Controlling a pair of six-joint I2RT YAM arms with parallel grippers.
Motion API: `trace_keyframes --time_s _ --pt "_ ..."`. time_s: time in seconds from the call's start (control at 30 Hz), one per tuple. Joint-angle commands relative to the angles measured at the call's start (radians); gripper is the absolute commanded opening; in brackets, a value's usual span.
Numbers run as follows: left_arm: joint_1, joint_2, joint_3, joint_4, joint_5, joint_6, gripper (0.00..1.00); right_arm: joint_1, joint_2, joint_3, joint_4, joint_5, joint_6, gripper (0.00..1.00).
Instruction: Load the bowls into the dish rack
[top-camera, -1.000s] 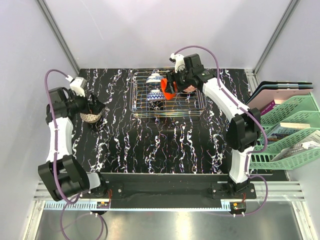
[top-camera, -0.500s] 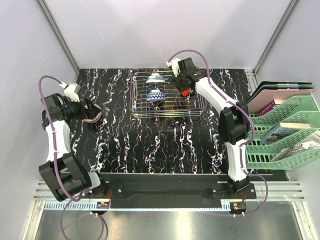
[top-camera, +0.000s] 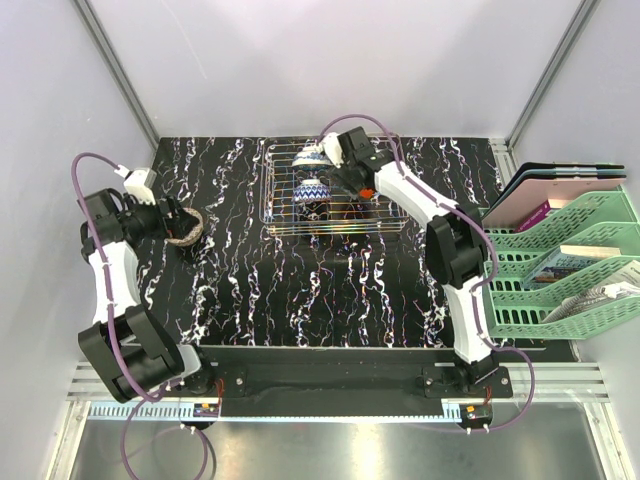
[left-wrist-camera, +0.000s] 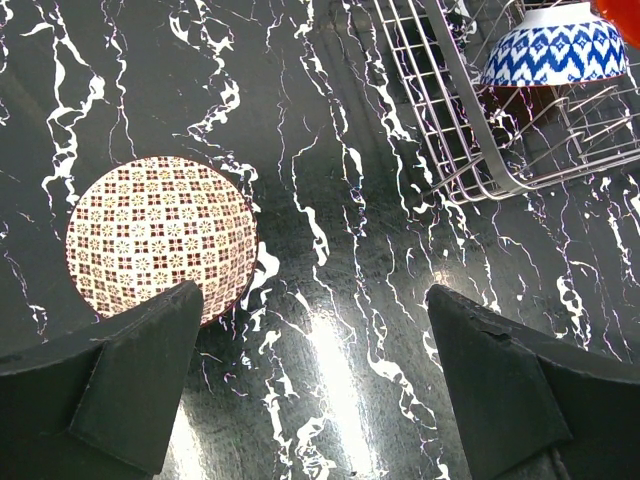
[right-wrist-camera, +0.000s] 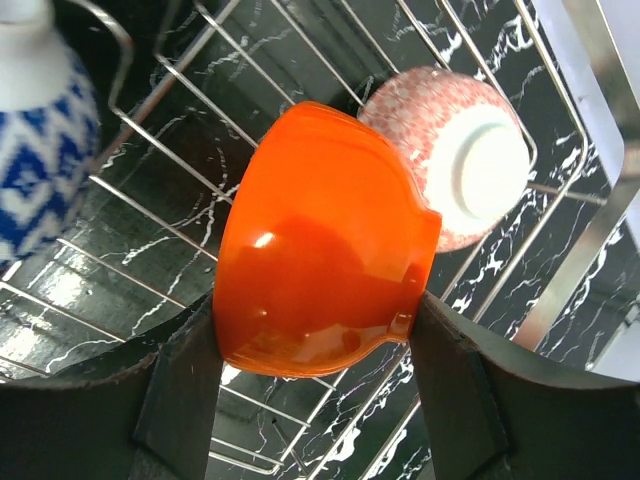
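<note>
Right wrist view: right end effector is pinching the orange bowl, with one finger on each side of the whole bowl. The bowl is turned on its side. It hangs over the wire floor of the dish rack; whether it touches the wires cannot be told. Just beside it, to the upper right, a red-patterned bowl lies on its side inside the rack, its white foot facing the camera. A blue-and-white bowl sits in the rack at the left edge of the frame.

Left wrist view: left end effector is spread wide with nothing between its fingers. It is above the black, white-veined surface. A checkered bowl rests on the surface outside the rack. Its lower edge is hidden behind the tip of the left-hand finger, and it does not lie in the gap. One corner of the rack shows at the upper right, well apart from this bowl.

Top external view: the rack stands at the far middle of the surface and the right arm reaches over it. The left arm is near the left edge, beside the checkered bowl. Green stacked trays stand off the right side of the surface.
</note>
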Motion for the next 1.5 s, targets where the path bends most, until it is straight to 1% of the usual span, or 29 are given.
trace_keyframes --time_s 0.0,0.27,0.4,0.6,0.7,0.8,0.83,0.87,0.93,0.97,1.07,1.1,1.17,1.2,1.3,1.47 --pt "0.012 -0.003 0.009 0.035 0.044 0.013 0.99 0.032 0.024 0.009 0.052 0.057 -0.068 0.0" --pt "0.026 -0.01 0.009 0.037 0.057 0.018 0.99 0.047 0.045 -0.025 0.054 0.095 -0.123 0.05" --pt "0.027 -0.007 0.009 0.035 0.067 0.013 0.99 0.053 0.044 -0.038 0.052 0.103 -0.148 0.09" --pt "0.031 -0.009 0.004 0.035 0.07 0.016 0.99 0.061 0.056 -0.048 0.054 0.132 -0.195 0.09" --pt "0.032 -0.007 0.007 0.037 0.072 0.016 0.99 0.065 0.062 -0.06 0.054 0.138 -0.217 0.12" --pt "0.034 -0.006 0.009 0.037 0.074 0.016 0.99 0.073 0.056 -0.08 0.054 0.134 -0.233 0.18" --pt "0.035 -0.006 0.01 0.037 0.074 0.016 0.99 0.075 0.053 -0.085 0.054 0.135 -0.238 0.2" --pt "0.035 -0.004 0.012 0.037 0.074 0.016 0.99 0.078 0.051 -0.089 0.052 0.132 -0.246 0.28" --pt "0.037 -0.003 0.013 0.038 0.077 0.012 0.99 0.082 0.044 -0.101 0.052 0.129 -0.253 0.36" --pt "0.037 -0.001 0.012 0.037 0.08 0.013 0.99 0.084 0.041 -0.104 0.048 0.129 -0.263 0.46" --pt "0.038 -0.001 0.013 0.04 0.083 0.009 0.99 0.084 0.041 -0.111 0.034 0.129 -0.267 0.57" --pt "0.038 -0.001 0.012 0.041 0.084 0.009 0.99 0.084 0.041 -0.112 0.029 0.126 -0.27 0.66" --pt "0.04 -0.003 0.015 0.04 0.083 0.009 0.99 0.085 0.044 -0.112 0.006 0.126 -0.276 0.74" --pt "0.04 -0.003 0.018 0.04 0.084 0.007 0.99 0.085 0.045 -0.112 -0.003 0.123 -0.276 0.83" --pt "0.043 -0.003 0.021 0.041 0.086 0.006 0.99 0.085 0.053 -0.097 -0.047 0.109 -0.273 0.94" --pt "0.043 0.002 0.026 0.043 0.089 0.003 0.99 0.085 0.053 -0.08 -0.086 0.08 -0.255 0.96"
